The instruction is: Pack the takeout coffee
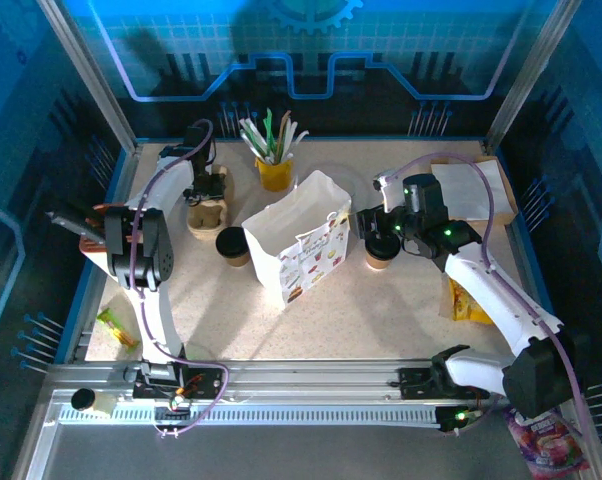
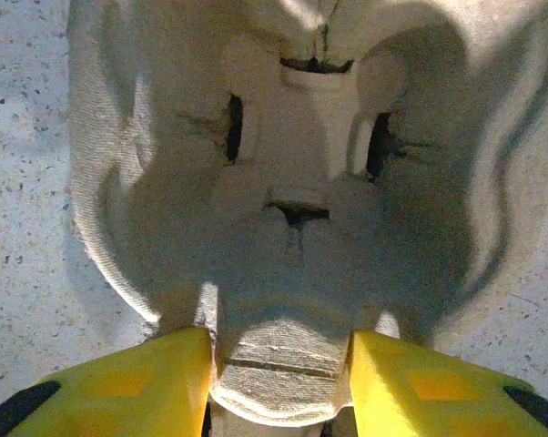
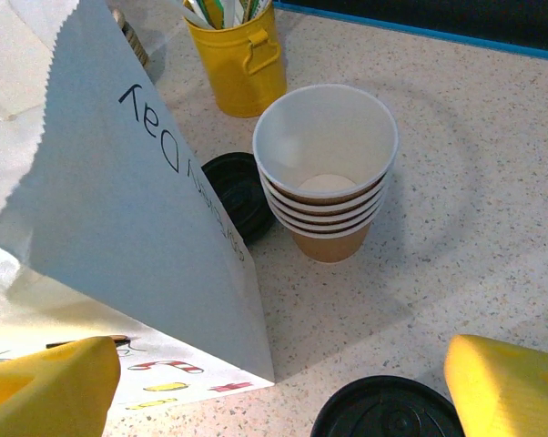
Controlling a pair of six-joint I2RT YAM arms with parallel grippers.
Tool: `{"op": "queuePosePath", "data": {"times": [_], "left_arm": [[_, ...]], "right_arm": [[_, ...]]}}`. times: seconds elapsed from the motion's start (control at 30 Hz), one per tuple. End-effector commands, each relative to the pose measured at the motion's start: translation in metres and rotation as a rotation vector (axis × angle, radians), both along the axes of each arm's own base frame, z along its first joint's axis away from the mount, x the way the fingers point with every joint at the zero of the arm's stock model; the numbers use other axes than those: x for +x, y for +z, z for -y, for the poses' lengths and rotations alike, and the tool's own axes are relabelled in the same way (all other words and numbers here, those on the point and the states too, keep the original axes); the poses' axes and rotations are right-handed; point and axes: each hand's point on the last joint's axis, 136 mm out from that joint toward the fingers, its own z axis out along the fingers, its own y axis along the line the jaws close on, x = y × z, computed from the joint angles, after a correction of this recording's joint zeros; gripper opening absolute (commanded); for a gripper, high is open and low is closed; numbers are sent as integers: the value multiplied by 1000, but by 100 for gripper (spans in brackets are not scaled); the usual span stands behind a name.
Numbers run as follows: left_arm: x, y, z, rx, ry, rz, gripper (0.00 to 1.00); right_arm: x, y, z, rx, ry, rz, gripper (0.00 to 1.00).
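One takeout coffee cup (image 1: 233, 245) with a black lid stands left of the white paper bag (image 1: 296, 245). The other takeout coffee cup (image 1: 379, 256) stands right of the bag, under my right gripper (image 1: 379, 238). In the right wrist view its black lid (image 3: 388, 415) sits low between the yellow fingers of my right gripper (image 3: 279, 391), which is open and not touching it. A second black lid (image 3: 240, 193) peeks out behind the bag (image 3: 119, 209). At the back left, my left gripper (image 2: 281, 364) is shut on the end tab of a beige pulp cup carrier (image 2: 292, 182).
A yellow cup of utensils (image 1: 274, 170) stands behind the bag. A stack of lidless paper cups (image 3: 327, 173) stands just beyond my right gripper. A yellow packet (image 1: 468, 303) lies at the right and a green wrapper (image 1: 116, 325) at the left front.
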Motion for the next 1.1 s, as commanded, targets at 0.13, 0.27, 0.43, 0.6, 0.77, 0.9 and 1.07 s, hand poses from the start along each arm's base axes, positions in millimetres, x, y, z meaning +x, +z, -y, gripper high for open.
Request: {"op": "queuePosePath", "data": {"times": [0.13, 0.27, 0.43, 0.6, 0.77, 0.9, 1.07], "left_arm": [[-1, -2, -1, -23, -10, -19, 43], [-2, -3, -1, -20, -12, -25, 43], [-1, -6, -2, -13, -13, -31, 44], [-1, -7, -2, -17, -13, -34, 45], [1, -4, -1, -20, -15, -26, 42], [2, 1, 0, -22, -17, -12, 38], [4, 8, 0, -24, -17, 6, 35]], "right_arm": [[4, 9, 1, 19, -2, 11, 93], [4, 9, 1, 19, -4, 11, 93], [4, 9, 1, 18, -2, 9, 93], [5, 8, 1, 18, -3, 6, 93], [5, 8, 0, 17, -3, 7, 93], [5, 8, 1, 13, -6, 8, 93], [4, 8, 1, 14, -4, 7, 93]]}}
